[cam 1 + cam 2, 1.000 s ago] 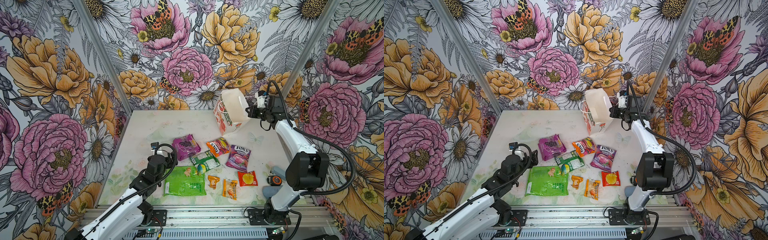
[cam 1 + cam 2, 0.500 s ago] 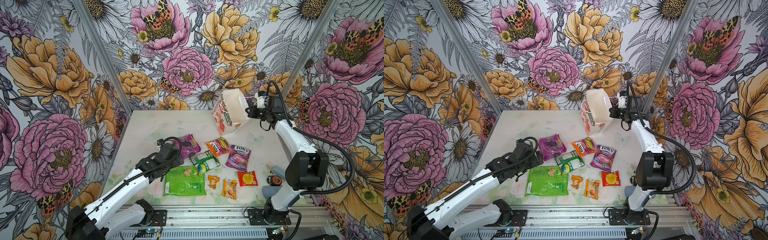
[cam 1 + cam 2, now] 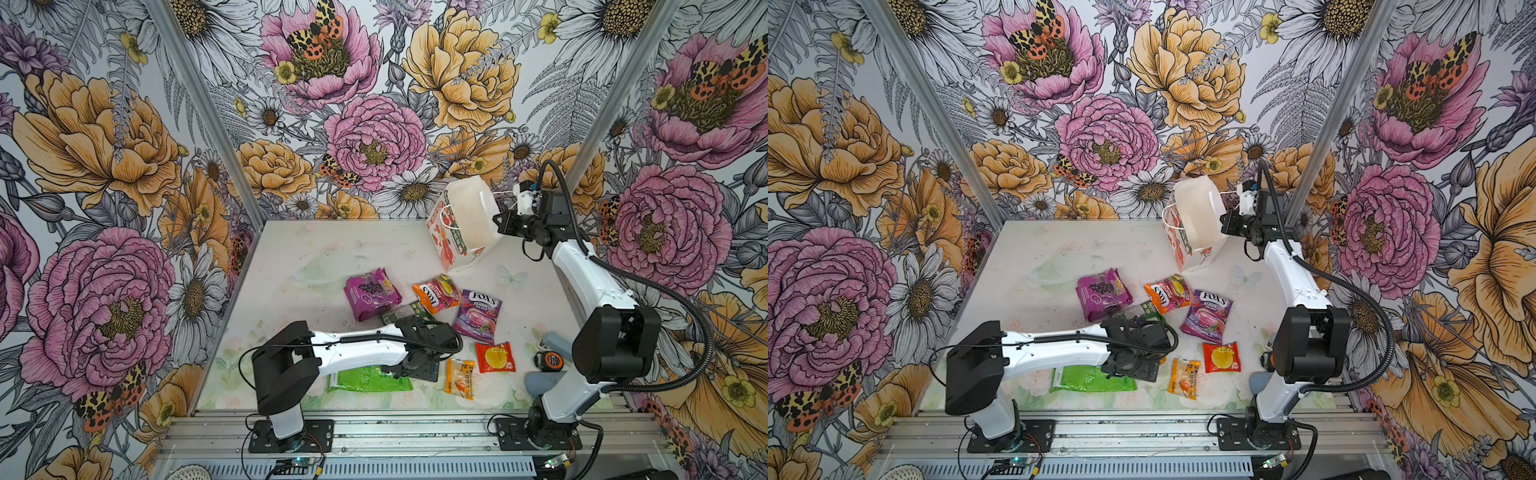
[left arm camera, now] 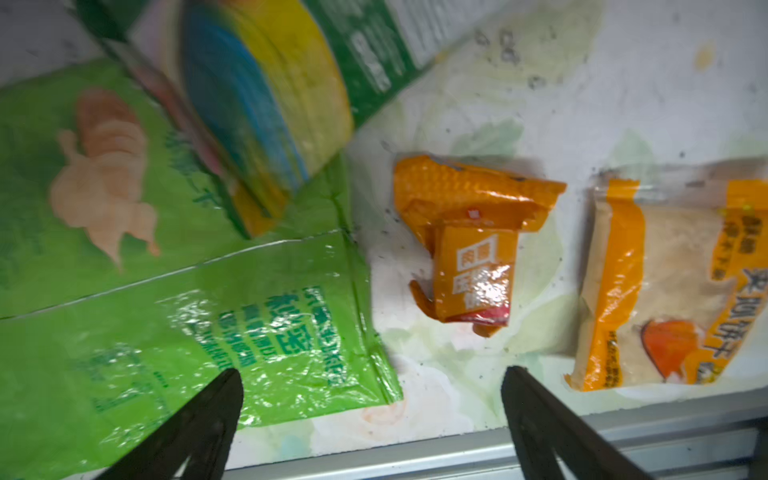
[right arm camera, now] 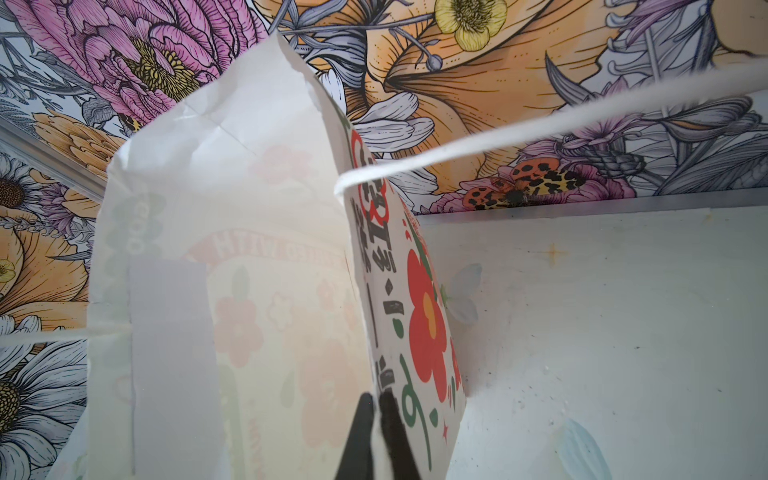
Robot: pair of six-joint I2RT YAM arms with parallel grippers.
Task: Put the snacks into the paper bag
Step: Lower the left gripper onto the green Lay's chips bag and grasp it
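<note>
A pale table (image 3: 353, 245), printed with faint flowers and a light blue butterfly (image 3: 510, 277), forms the floor of the booth. Walls (image 3: 374, 137) papered with big pink and orange blooms stand on the left, far and right sides. Near the right edge lies an orange and black tape measure (image 3: 550, 359). A grey-blue case (image 3: 555, 340) sits just beyond it, and a second case (image 3: 538, 381) lies nearer, partly hidden. A metal rail (image 3: 415, 432) runs along the near edge.

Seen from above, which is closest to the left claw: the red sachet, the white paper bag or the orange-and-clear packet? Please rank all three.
1. orange-and-clear packet: just to the right of the left gripper, near the front edge.
2. red sachet: further right.
3. paper bag: far back on the right.
</note>
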